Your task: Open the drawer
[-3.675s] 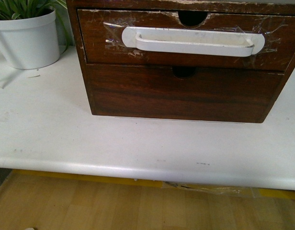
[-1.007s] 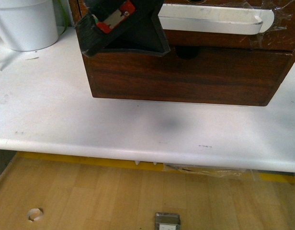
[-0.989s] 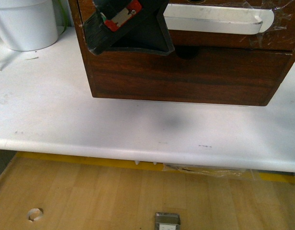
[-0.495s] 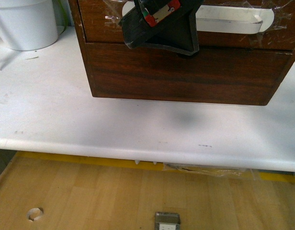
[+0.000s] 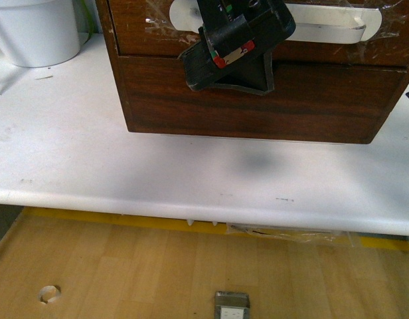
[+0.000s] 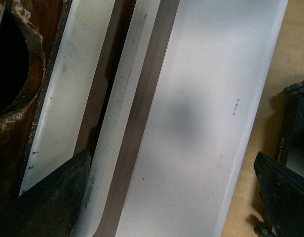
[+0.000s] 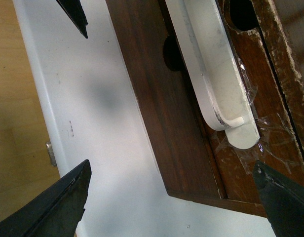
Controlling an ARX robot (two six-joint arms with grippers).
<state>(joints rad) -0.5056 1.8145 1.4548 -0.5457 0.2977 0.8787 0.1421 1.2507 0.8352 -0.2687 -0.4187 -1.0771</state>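
Note:
The drawer (image 5: 135,33) is the upper dark brown front of a wooden chest, with a long white bar handle (image 5: 330,23) taped on. My left gripper (image 5: 238,53) hangs open in front of the handle's left half and covers it. In the left wrist view the handle (image 6: 120,113) runs beside one fingertip (image 6: 53,197), and the drawer's notch (image 6: 9,64) is dark; that gripper (image 6: 169,197) spans handle and table. My right gripper (image 7: 171,202) is open near the chest's right corner, apart from the handle's end (image 7: 226,108). The drawer looks shut.
The plain lower drawer front (image 5: 311,106) has no handle. The chest stands on a white table (image 5: 91,153) with its front edge (image 5: 204,209) near me. A white plant pot (image 5: 32,33) stands at the far left. Wooden floor lies below, with a metal piece (image 5: 231,307).
My left gripper has moved right and slightly down across the drawer front, still in front of the handle's left half. The drawer has not moved.

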